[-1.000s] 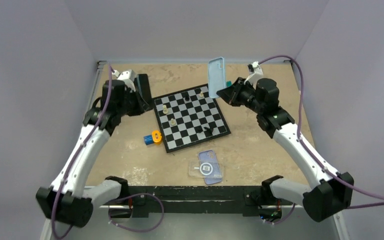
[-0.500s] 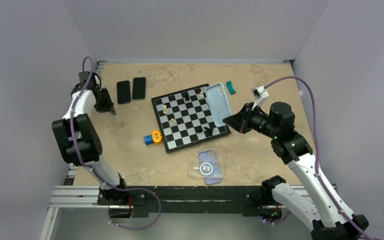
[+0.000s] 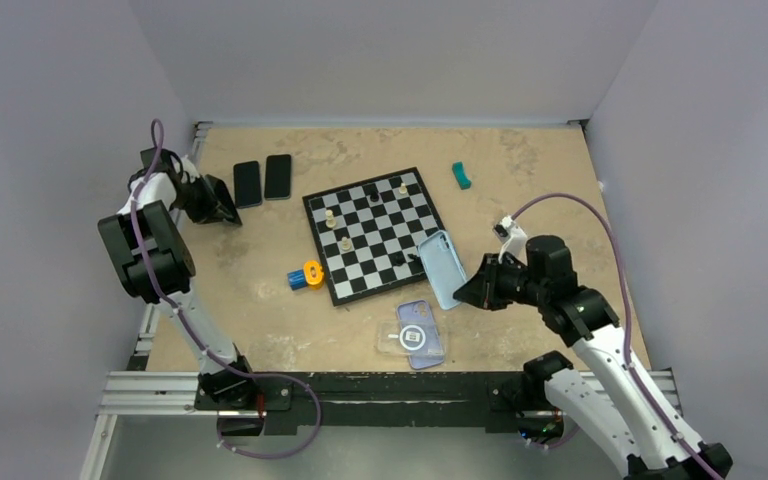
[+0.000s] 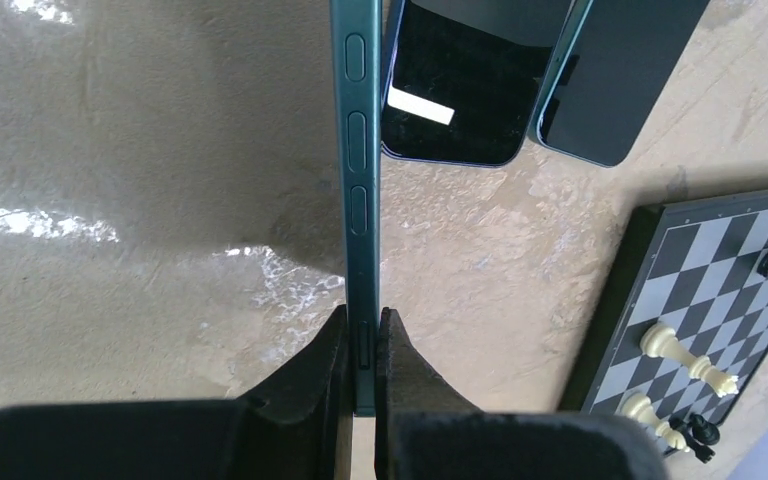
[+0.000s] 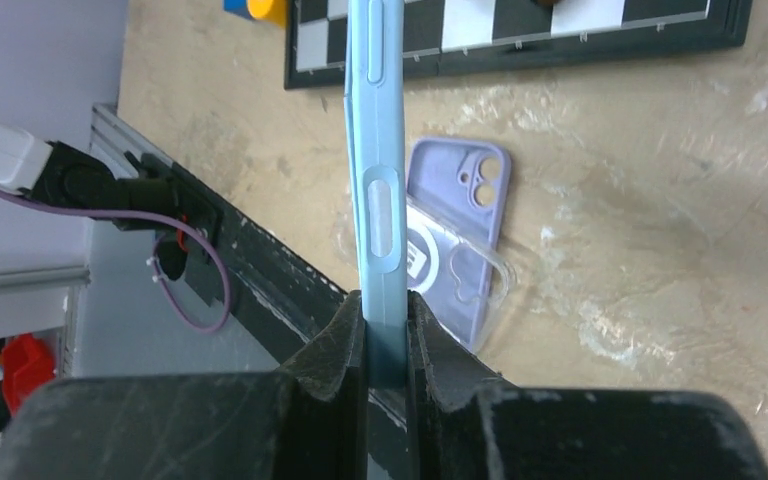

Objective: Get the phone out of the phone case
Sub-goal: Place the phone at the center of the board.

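My left gripper is shut on a dark teal phone, held edge-on above the table at the far left. In the top view this gripper is just left of two dark phones lying on the table. My right gripper is shut on the empty light blue phone case, also edge-on. In the top view the case hangs by the chessboard's near right corner, with the right gripper beside it.
Two dark phones lie at the back left. A chessboard with several pieces fills the middle. A purple case and a clear case lie near the front edge. An orange-blue item and a teal piece lie loose.
My right gripper has carried the blue case from the back right down to the chessboard's near right corner. My left arm has swung out to the far left edge.
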